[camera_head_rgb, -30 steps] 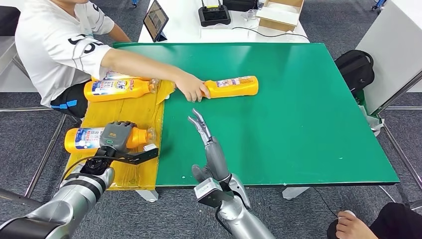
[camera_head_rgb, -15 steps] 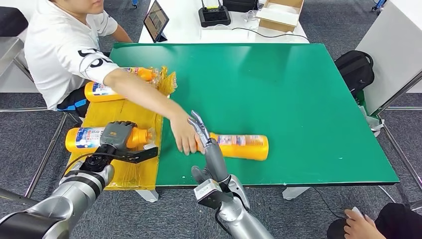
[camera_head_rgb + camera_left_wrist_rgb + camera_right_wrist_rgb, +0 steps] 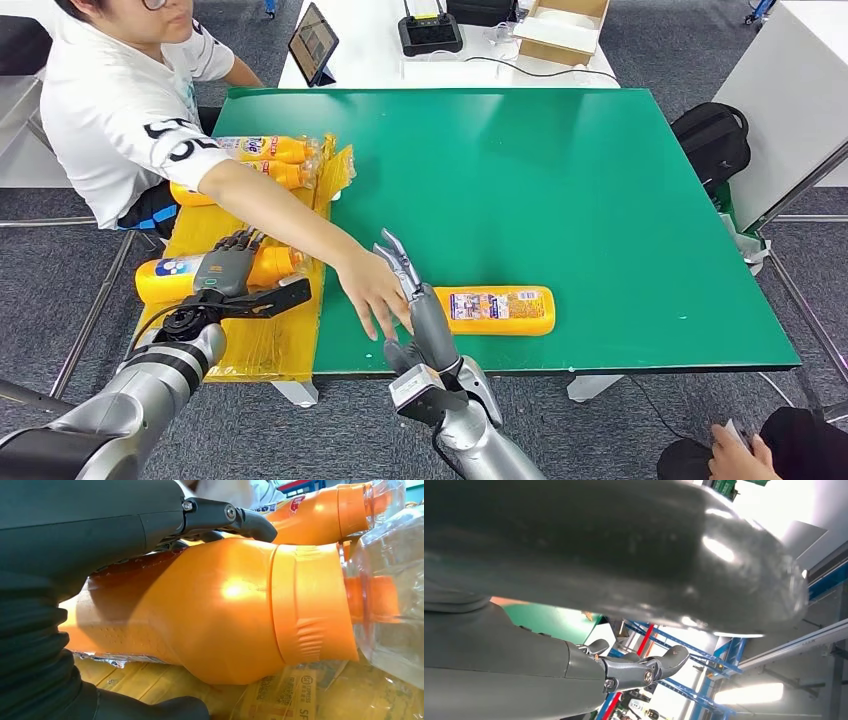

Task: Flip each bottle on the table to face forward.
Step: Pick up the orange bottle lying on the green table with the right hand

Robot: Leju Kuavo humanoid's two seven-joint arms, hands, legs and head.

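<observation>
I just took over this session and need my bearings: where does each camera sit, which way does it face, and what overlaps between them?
Head view: high on the body, looking forward and down at the green table; both silver arms, left hand and right hand show.
Left wrist view: behind the left hand, close on the orange bottle it grips.
Right wrist view: behind the right hand, tilted toward ceiling lights and racking.
Shared: head and left wrist both show that gripped bottle.

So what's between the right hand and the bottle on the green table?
Nothing: in the head view, the right hand stands right at the bottle's near end; the person's hand is on its other side.
</observation>
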